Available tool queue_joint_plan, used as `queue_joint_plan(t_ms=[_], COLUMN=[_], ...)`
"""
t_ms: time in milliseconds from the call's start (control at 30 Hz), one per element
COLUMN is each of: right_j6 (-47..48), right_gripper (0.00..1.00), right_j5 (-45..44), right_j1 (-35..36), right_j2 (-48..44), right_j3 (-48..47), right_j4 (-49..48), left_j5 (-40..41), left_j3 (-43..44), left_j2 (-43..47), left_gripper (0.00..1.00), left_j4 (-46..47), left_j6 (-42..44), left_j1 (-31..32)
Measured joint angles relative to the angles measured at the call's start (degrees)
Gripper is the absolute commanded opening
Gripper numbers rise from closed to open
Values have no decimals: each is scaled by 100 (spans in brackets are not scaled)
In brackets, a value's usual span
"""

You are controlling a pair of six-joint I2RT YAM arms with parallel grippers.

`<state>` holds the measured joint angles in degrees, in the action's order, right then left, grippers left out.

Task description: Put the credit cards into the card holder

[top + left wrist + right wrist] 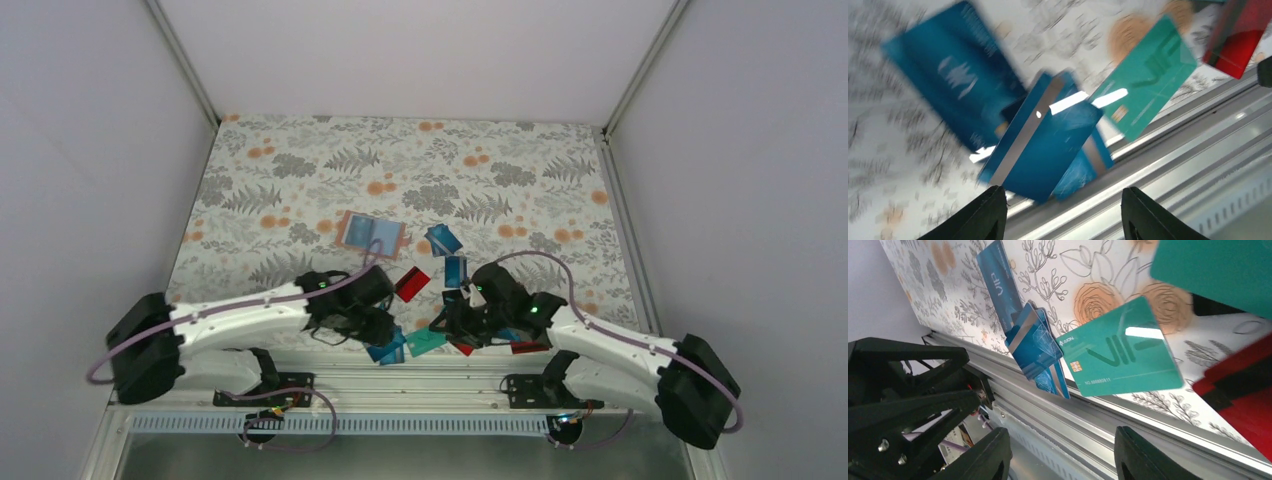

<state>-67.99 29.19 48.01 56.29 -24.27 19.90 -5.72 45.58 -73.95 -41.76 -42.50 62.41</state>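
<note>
Top external, left claw (1063,196) and right claw (1062,436) both apart, credit cards (427,341) crowding near rail (420,375), card holder (350,230) beyond.

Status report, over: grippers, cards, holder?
Left gripper open, empty. Right gripper open, empty. Credit cards loose by near edge. Card holder farther back, untouched.

Overlapping blue cards (1043,145) lie beside a teal card (1143,80).
</note>
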Motion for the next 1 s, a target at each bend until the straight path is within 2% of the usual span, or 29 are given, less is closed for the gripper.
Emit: queue_joint_plan(t_ms=[233,533,733,1000], right_j6=[57,549,938,1252], right_gripper=[38,16,13,12], right_j5=[94,426,426,402], right_j1=[352,643,649,649], right_j2=[1095,2612,3279,3814], right_j3=[-177,-1064,-1576,-1685], right_j4=[-962,-1810,-1733,-1539], left_j5=[-1263,-2105,-2238,-2286], left_j3=[-1471,-2557,-3084,-3526], left_j2=[1429,2382,2935,3040], left_gripper=[65,66,66,66], left_j4=[225,898,1300,2028], left_j6=[-634,-1725,-2332,-2887], left_j1=[-960,-1220,-1292,-1318])
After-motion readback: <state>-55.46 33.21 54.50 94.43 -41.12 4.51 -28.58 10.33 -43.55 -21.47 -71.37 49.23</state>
